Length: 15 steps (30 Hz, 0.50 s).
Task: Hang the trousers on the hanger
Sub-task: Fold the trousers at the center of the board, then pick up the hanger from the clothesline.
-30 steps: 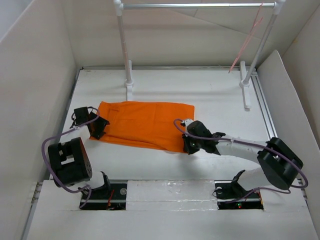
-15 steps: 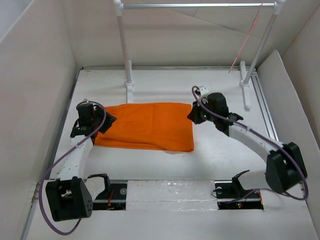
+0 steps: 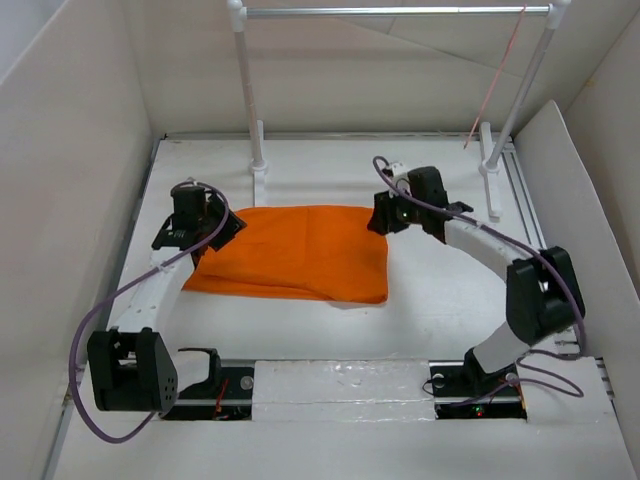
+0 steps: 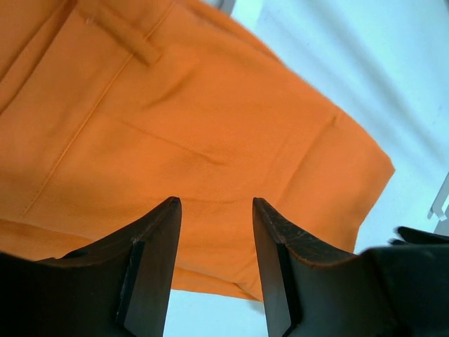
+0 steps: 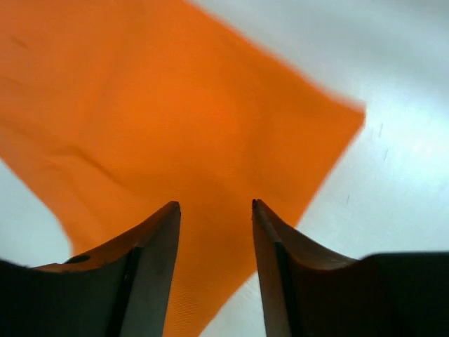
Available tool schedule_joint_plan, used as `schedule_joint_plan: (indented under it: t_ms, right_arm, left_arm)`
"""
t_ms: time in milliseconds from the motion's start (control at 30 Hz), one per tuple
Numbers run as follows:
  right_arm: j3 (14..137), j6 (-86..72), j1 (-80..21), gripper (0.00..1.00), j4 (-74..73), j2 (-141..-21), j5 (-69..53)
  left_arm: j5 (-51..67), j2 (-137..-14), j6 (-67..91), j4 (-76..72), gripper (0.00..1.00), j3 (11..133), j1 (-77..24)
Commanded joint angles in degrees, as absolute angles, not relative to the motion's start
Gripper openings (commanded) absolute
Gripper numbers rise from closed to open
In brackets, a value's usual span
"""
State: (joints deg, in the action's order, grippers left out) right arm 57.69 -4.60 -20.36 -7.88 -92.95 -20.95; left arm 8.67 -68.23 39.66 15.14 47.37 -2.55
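Observation:
The orange trousers (image 3: 290, 252) lie folded flat in the middle of the table. My left gripper (image 3: 218, 228) hovers at their far left corner, and in the left wrist view the left gripper (image 4: 214, 203) is open over the trousers (image 4: 175, 119), with nothing between its fingers. My right gripper (image 3: 381, 217) is at the far right corner. The right wrist view shows the right gripper (image 5: 215, 205) open above the trousers (image 5: 161, 119). The thin pink hanger (image 3: 496, 82) hangs from the right end of the rail.
The silver rail (image 3: 390, 12) rests on two white posts (image 3: 248, 90) whose feet stand on the table behind the trousers. White walls (image 3: 70, 180) enclose the table on the left, back and right. A slanted panel (image 3: 570, 190) stands at the right.
The right gripper rose from the near right corner of the trousers, moved back to the far right corner and opened. The left arm stretched forward to the far left corner.

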Motion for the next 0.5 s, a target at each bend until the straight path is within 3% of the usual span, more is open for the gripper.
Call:
schedule_joint_plan:
  t_ms: [0, 67, 100, 167, 200, 367, 400, 433, 467]
  right_arm:
    - [69.33, -0.7, -22.85, 0.53, -11.94, -83.95, -23.38]
    - [75.98, 2.1, -22.85, 0.54, -17.03, -80.69, -22.59]
    - [78.29, 2.89, -22.07, 0.43, -18.27, -79.9, -22.15]
    - [82.94, 3.6, -18.65, 0.09, -22.22, -78.06, -20.66]
    - [87.67, 3.95, -15.07, 0.0, -24.93, -77.79, -20.31]
    - [96.05, 5.27, -3.56, 0.0, -26.89, -77.52, -17.67]
    - [97.11, 4.14, -1.6, 0.22, -27.24, -78.48, -17.4]
    - [98.34, 3.43, 0.33, 0.36, -26.72, -79.01, -17.66]
    - [99.31, 2.91, 2.18, 0.57, -26.46, -79.8, -18.88]
  left_arm:
    - [7.74, -67.14, 36.22, 15.2, 0.42, 55.52, -2.9]
    - [7.3, -69.33, 35.51, 16.34, 0.42, 58.61, -5.43]
    - [7.21, -69.87, 35.16, 16.52, 0.42, 61.15, -6.75]
    - [7.29, -71.18, 34.89, 14.78, 0.41, 62.83, -9.91]
    - [7.03, -72.15, 34.89, 13.63, 0.39, 64.58, -16.28]
    - [-4.2, -76.8, 33.58, 14.06, 0.32, 72.06, -28.98]
    - [-5.26, -77.51, 33.23, 14.15, 0.28, 73.64, -31.0]
    - [-7.01, -78.82, 33.14, 14.32, 0.27, 74.09, -34.16]
    - [-7.03, -79.27, 33.4, 14.5, 0.27, 74.27, -35.15]
